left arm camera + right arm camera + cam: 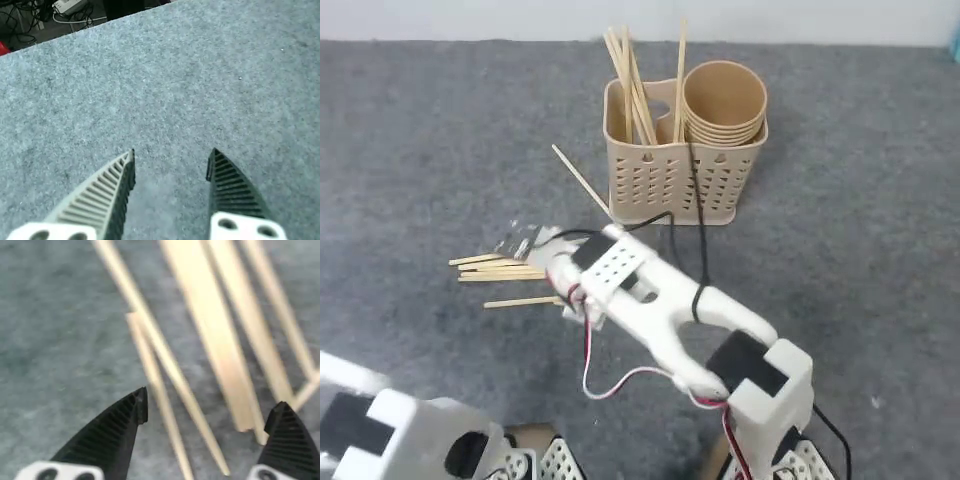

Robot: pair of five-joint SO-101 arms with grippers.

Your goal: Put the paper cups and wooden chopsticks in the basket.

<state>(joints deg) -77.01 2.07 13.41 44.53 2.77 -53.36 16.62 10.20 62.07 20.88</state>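
Observation:
A beige slotted basket (670, 180) stands at the back of the grey mat. It holds a stack of paper cups (724, 100) and several upright wooden chopsticks (632, 80). More loose chopsticks (500, 268) lie on the mat to its front left, and one chopstick (580, 178) lies slanted by the basket's left side. My right gripper (565, 285) hangs low over the loose pile. In the right wrist view it (212, 399) is open, with chopsticks (220, 340) lying between and beyond its fingertips. My left gripper (172, 151) is open over bare mat and holds nothing.
The left arm's body (400, 440) sits at the front left corner. Black and red cables (620, 380) trail along the right arm. Another edge of the mat has cables beyond it.

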